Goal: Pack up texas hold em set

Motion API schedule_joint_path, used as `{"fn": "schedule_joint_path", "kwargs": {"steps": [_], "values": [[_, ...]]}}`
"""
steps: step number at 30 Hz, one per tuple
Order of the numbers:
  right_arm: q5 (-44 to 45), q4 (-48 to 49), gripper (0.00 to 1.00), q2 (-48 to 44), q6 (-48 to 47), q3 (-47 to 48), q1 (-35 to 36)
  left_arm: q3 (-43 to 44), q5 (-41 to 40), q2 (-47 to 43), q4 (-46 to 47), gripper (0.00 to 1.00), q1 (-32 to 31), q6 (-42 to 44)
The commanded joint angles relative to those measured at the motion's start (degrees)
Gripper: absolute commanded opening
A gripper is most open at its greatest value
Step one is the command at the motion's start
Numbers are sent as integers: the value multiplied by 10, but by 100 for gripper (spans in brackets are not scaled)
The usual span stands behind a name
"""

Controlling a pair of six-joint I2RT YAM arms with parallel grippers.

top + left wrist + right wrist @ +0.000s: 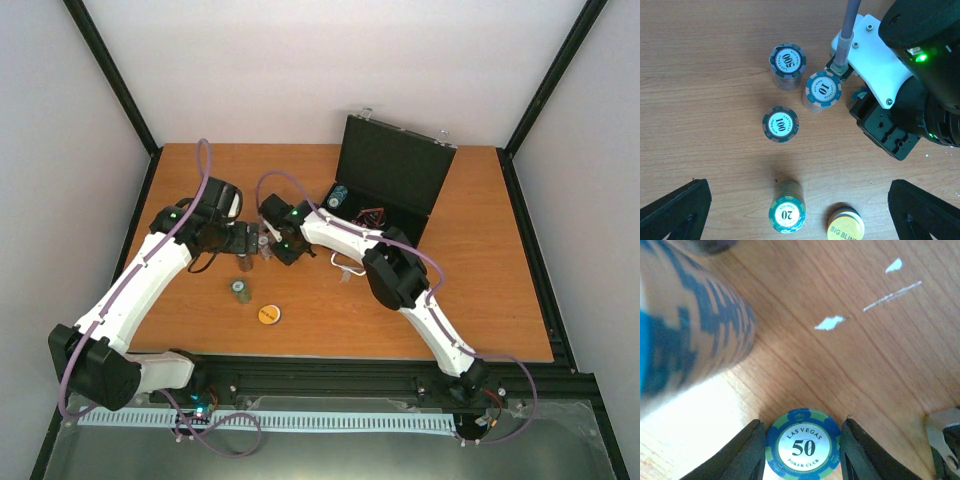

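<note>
The case (pixel 395 165) stands open at the top view's upper right with few pieces (pixel 340 195) inside; the 500 stack (pixel 787 61), 10 stack (pixel 823 90), 100 stack (pixel 780 124), 20 stack (pixel 787 215) and disc (pixel 845 230) are left on the table (pixel 480 300); the right gripper (pixel 802 440) straddles the 50 stack (pixel 803 447) at its view's bottom edge, fingers narrow beside it, grip uncertain; the left gripper (pixel 797 190) hangs wide above.

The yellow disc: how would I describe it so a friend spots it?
Find the open black case at the back of the wooden table, then come toward the front edge past the chip stacks. The yellow disc lies nearest the front, the only piece lettered BIG BLIND instead of numbered.
</note>
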Motion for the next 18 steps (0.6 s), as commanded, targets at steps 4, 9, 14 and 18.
{"fn": "schedule_joint_path", "kwargs": {"steps": [4,9,14,18], "values": [[26,-85,41,-29,5,3,3,5,-1,-13,4,100,1,0],[17,-108,42,-60,7,14,3,3,-1,-11,6,100,1,2],[7,-124,42,-87,14,-1,3,-1,3,-11,9,100,1,2],[7,-121,44,-98,15,-14,2,-2,5,-11,12,100,1,2]]}}
